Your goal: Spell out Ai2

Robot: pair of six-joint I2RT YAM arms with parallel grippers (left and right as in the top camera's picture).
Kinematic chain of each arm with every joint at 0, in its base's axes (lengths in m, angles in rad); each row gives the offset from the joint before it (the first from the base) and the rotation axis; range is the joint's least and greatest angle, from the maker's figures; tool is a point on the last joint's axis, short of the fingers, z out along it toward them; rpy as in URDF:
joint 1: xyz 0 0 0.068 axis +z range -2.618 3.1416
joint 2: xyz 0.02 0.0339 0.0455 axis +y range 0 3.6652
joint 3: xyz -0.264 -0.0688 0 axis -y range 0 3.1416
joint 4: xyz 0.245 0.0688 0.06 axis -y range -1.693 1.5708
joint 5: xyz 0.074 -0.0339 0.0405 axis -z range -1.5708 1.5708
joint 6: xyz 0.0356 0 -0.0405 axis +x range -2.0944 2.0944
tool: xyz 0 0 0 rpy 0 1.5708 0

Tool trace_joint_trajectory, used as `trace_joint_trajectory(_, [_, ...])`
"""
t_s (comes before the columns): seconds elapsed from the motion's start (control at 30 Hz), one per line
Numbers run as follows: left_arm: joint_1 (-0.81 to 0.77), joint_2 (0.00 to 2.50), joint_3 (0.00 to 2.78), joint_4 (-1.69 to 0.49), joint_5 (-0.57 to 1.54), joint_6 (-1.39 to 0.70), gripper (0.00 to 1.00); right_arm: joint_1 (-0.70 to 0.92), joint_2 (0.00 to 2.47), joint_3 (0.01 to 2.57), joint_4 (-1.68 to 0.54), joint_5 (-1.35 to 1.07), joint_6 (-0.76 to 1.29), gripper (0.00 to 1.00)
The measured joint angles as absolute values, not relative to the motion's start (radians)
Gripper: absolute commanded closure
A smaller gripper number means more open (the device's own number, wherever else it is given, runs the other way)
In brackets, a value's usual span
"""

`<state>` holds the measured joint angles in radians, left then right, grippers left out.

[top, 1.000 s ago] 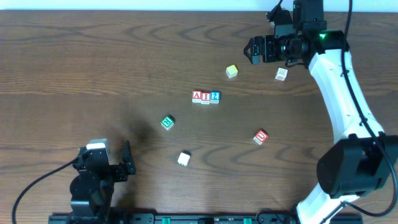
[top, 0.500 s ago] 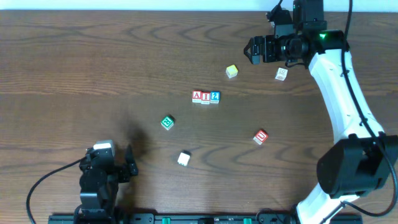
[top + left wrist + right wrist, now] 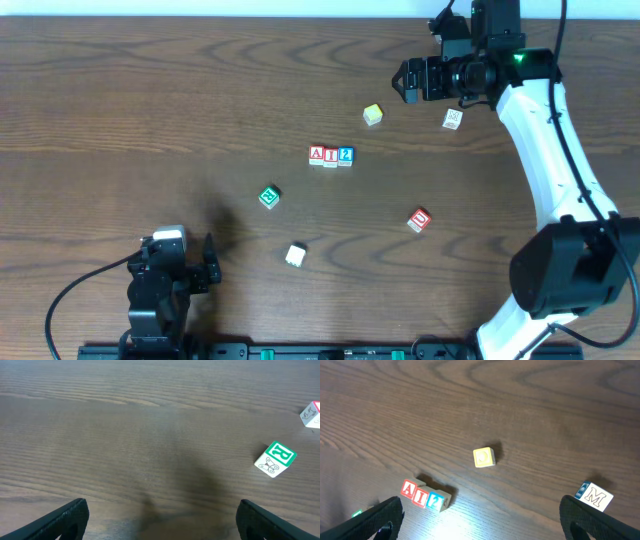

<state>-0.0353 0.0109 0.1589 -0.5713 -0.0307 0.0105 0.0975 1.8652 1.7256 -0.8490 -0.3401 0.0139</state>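
Three cubes stand touching in a row at the table's middle: the red "A" cube (image 3: 317,154), the red "I" cube (image 3: 331,155) and the blue "2" cube (image 3: 345,155). They also show in the right wrist view: "A" (image 3: 409,490), "I" (image 3: 421,496), "2" (image 3: 436,501). My right gripper (image 3: 408,81) is open and empty at the far right, well away from the row. My left gripper (image 3: 208,262) is open and empty near the front left edge.
A green cube (image 3: 268,196) lies left of the row, also in the left wrist view (image 3: 275,458). A yellow cube (image 3: 373,115), a white "M" cube (image 3: 453,118), a red cube with a rounder mark (image 3: 419,220) and a white cube (image 3: 295,255) lie scattered.
My left arm has moved lower. The right arm and the cubes have not moved.
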Motion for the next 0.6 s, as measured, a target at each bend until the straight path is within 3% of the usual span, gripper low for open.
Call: trace_joint_trajectory(0.6, [-0.035, 0.011, 0.159, -0.571, -0.031, 0.023, 0.05, 0.098, 1.859, 1.724, -0.875, -0.338, 0.014, 0.01])
